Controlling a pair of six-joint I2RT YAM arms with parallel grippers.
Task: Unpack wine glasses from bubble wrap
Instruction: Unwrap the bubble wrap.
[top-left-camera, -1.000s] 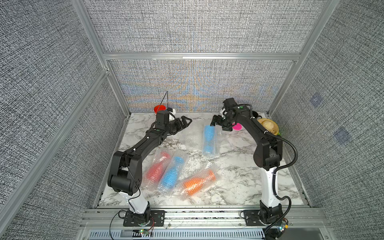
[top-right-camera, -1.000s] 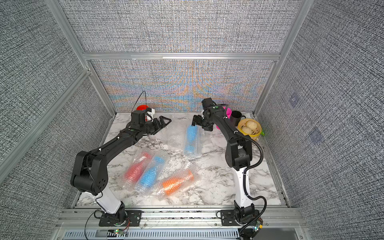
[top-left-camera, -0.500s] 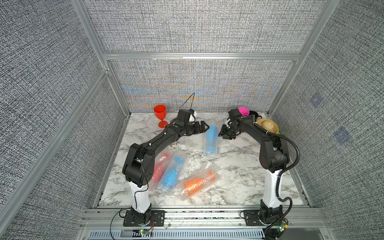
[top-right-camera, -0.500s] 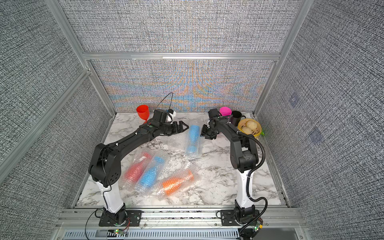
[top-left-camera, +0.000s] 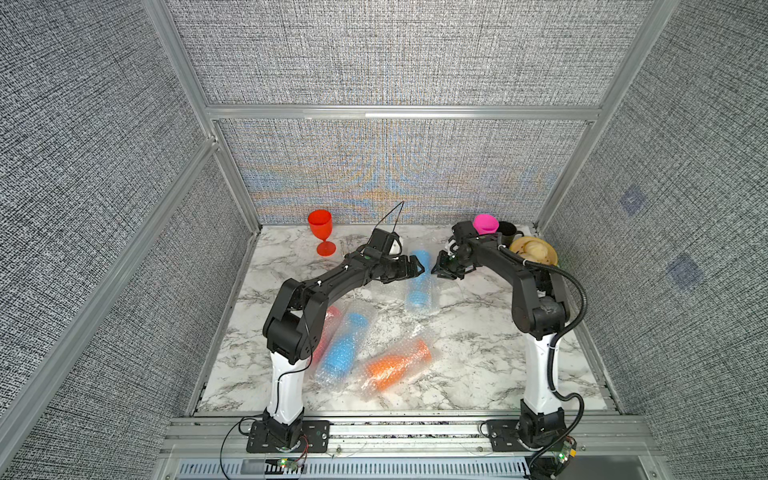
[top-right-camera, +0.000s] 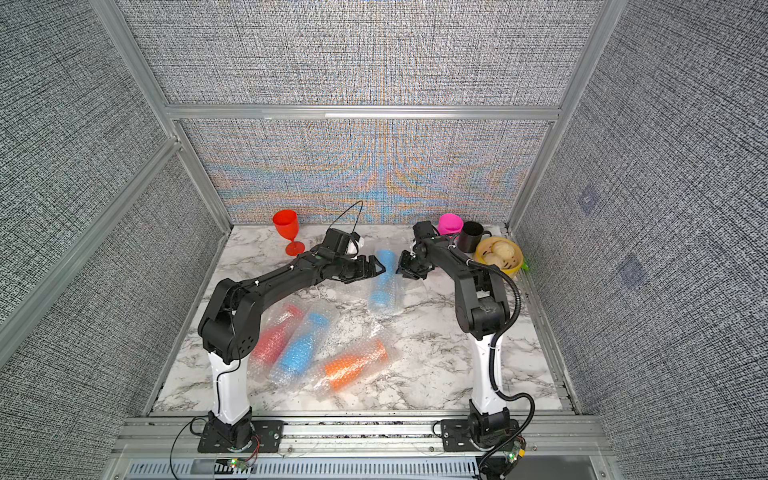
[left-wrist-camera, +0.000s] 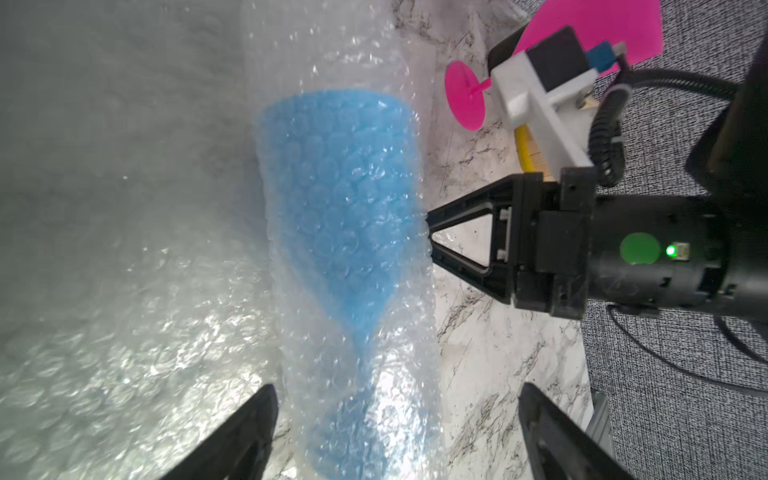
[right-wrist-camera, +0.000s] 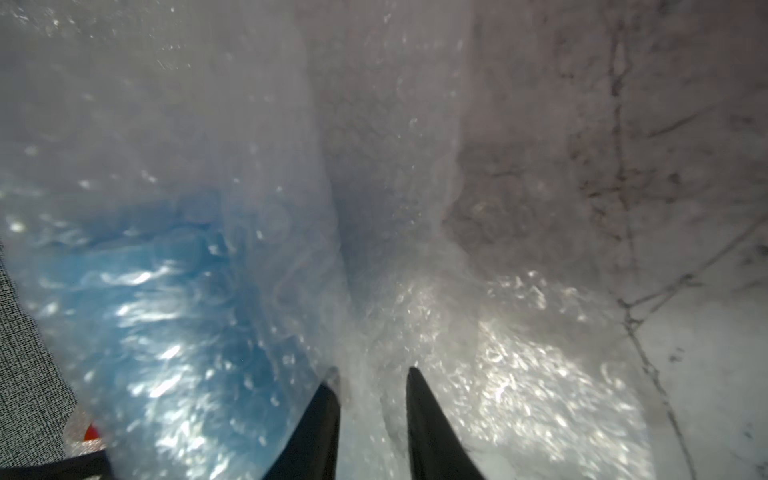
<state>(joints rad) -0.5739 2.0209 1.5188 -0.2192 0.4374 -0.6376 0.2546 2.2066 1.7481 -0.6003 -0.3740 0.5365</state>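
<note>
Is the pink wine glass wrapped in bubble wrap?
No, the pink wine glass stands bare beside the black mug.

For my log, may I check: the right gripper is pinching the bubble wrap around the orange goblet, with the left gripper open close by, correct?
Not quite: the right gripper pinches the bubble wrap around a blue goblet, not the orange goblet, as the left wrist view shows. The left gripper is indeed open close by.

1. Centre of frame: a blue wine glass (left-wrist-camera: 336, 199), swathed in bubble wrap (left-wrist-camera: 353, 54).
2. To its right, the right gripper (left-wrist-camera: 430, 237) pinches the wrap's edge (tips nearly together).
3. Bottom of frame: the left gripper (left-wrist-camera: 397, 388) gapes astride the stem.
4. Upper right: a pink wine glass (left-wrist-camera: 465, 97).
</note>
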